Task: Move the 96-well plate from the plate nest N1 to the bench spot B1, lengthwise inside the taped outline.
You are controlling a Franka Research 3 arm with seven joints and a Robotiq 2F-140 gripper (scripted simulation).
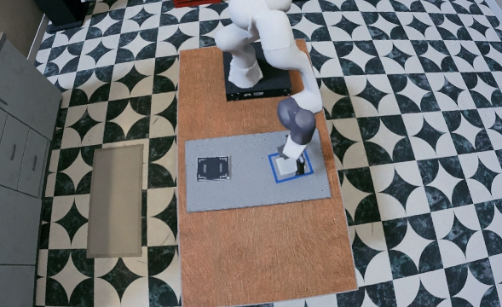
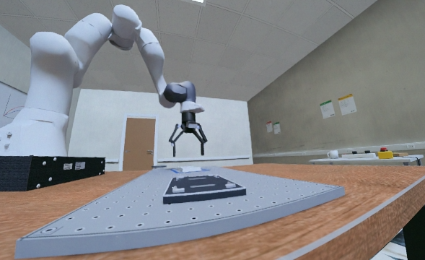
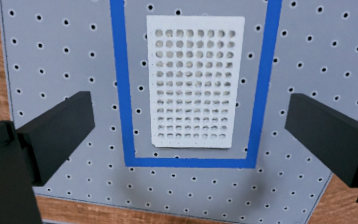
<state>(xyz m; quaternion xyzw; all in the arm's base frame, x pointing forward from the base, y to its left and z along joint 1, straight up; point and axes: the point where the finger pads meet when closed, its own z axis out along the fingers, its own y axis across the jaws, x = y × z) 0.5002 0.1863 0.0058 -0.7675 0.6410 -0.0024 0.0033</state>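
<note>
The white 96-well plate (image 3: 194, 81) lies flat inside the blue taped outline (image 3: 193, 161) on the grey perforated board, its long side along the outline's long side. It also shows in the overhead view (image 1: 285, 165) and, far off, in the low side view (image 2: 188, 168). My gripper (image 3: 190, 110) (image 2: 187, 149) is open wide and empty, its two black fingers to either side of the plate and raised above it. The dark plate nest (image 1: 213, 168) stands empty on the board's left part (image 2: 202, 187).
The grey perforated board (image 1: 255, 172) lies on the wooden bench. The arm's black base box (image 1: 256, 81) stands behind it. A grey cabinet (image 1: 8, 141) and a low tan bench (image 1: 115, 200) stand on the floor to the left.
</note>
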